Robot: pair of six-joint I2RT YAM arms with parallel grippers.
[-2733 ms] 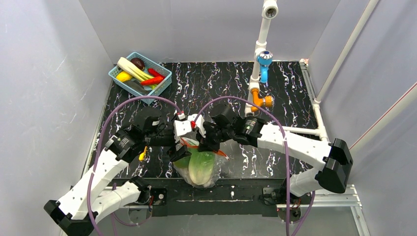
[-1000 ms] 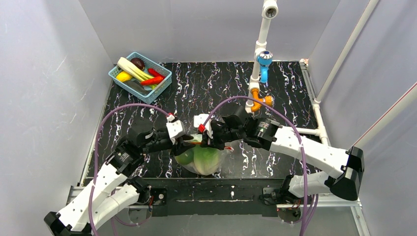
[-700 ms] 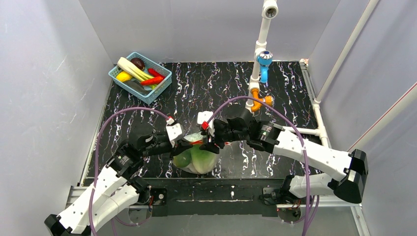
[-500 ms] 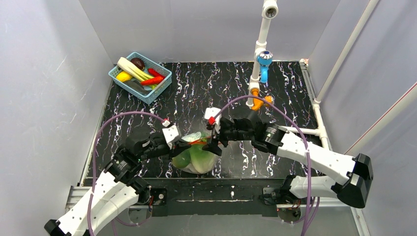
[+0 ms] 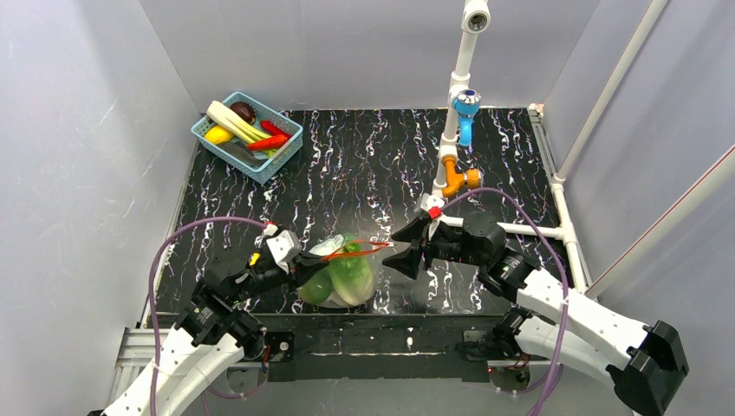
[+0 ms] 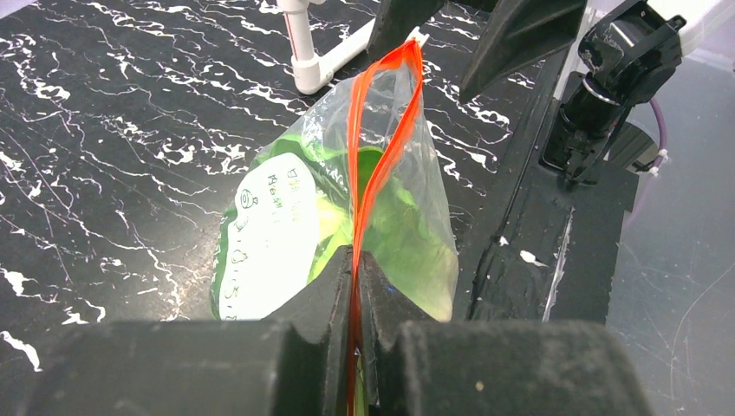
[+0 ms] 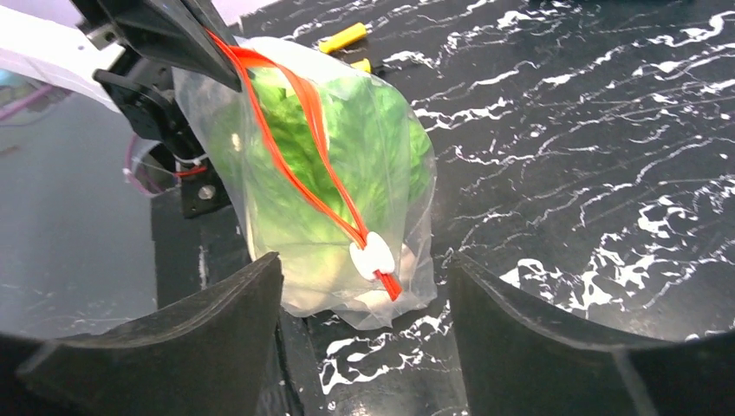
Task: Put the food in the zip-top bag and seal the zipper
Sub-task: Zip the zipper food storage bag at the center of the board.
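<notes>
The zip-top bag (image 5: pixel 344 276) lies near the table's front edge with green lettuce (image 7: pixel 347 139) and a yellow-green round fruit (image 5: pixel 319 286) inside. My left gripper (image 6: pixel 356 282) is shut on the left end of the red zipper (image 6: pixel 386 139), whose two strips stand slightly apart further along. A white slider (image 7: pixel 373 256) sits at the zipper's right end. My right gripper (image 7: pixel 366 270) is open just right of the bag, its fingers on either side of that end and not touching it. From above, the left gripper (image 5: pixel 303 264) and right gripper (image 5: pixel 403 249) flank the bag.
A blue basket (image 5: pixel 247 136) with a leek, a chili and other toys stands at the back left. A white pipe stand (image 5: pixel 457 95) with blue and orange fittings rises at the back right. Small yellow pieces (image 7: pixel 342 37) lie left of the bag. The table's front rail (image 5: pixel 390 334) is close.
The right gripper has opened, let go of the bag's right end and drawn back to the right. The left gripper has closed on the zipper's left end.
</notes>
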